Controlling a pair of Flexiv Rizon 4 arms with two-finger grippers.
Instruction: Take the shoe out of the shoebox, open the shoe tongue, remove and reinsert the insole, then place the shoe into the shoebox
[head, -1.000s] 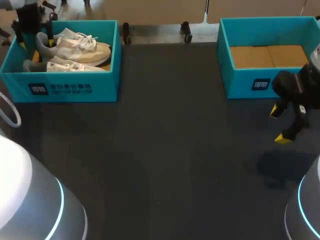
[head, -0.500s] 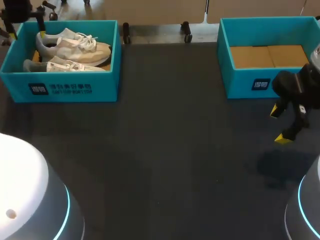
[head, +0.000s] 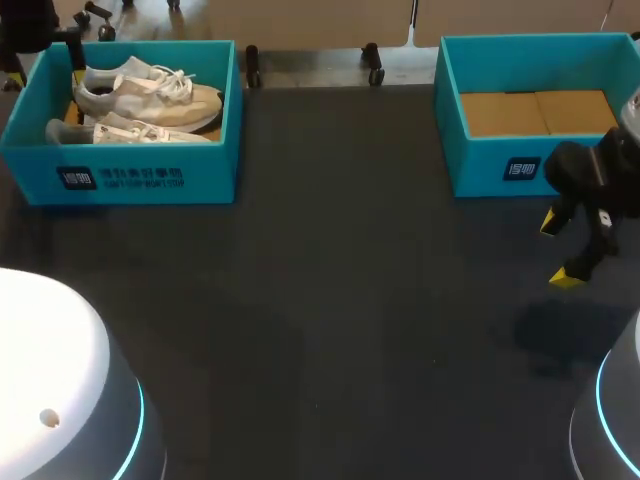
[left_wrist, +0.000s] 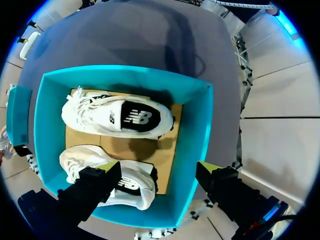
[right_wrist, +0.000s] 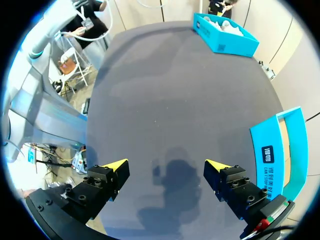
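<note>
Tabletop (head: 330, 300), dark, carries two teal boxes along its far edge. The left box (head: 130, 175) sits at the far left and holds both pale shoes on its brown floor. They lie side by side, toes to the right and heels to the left. The near shoe (left_wrist: 107, 115) lies along the near wall, and the far shoe (left_wrist: 137, 192) lies behind it, toward the far wall.

My left claw (left_wrist: 159, 167) hangs above the far left corner of that box and looks straight down into it. Its fingers stand wide apart and grip nothing. One yellow tip is over the heel end of the far shoe; the other is just outside the box's left wall. From these views I cannot tell how high the claw is above the shoe.

My right claw (head: 559, 250) hangs over the bare tabletop at the right, just on the near side of the right box (head: 500, 170). It too is spread wide with nothing between its yellow tips, and its shadow falls on the tabletop below. The right box shows a brown cardboard floor.
</note>
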